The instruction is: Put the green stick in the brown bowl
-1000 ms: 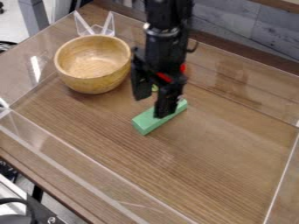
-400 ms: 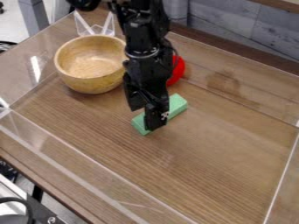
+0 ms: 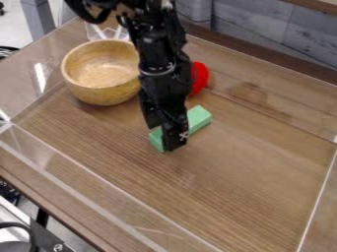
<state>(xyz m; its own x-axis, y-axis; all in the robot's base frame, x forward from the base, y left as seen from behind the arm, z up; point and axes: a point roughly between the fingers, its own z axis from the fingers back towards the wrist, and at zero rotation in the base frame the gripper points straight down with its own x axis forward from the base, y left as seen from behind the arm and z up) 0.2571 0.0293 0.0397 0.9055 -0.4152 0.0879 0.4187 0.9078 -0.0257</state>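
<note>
The green stick (image 3: 195, 121) lies flat on the wooden table, a mint-green bar running diagonally, its lower-left end partly hidden behind my gripper. My gripper (image 3: 166, 131) points straight down over that end, its black fingers (image 3: 174, 135) open and straddling the bar close to the table. Whether the fingers touch the stick cannot be told. The brown bowl (image 3: 104, 71) sits upright to the upper left, a hand's width from the gripper, with nothing in its pale speckled inside.
A red strawberry-like toy (image 3: 195, 76) rests just behind the arm, right of the bowl and beyond the stick. Clear acrylic walls (image 3: 53, 167) enclose the table on the front, left and right. Open wood surface stretches to the right and front.
The gripper has sunk lower over the stick's lower-left end and shifted slightly left, and the arm now leans more from the upper left. Stick, bowl and red toy stayed put.
</note>
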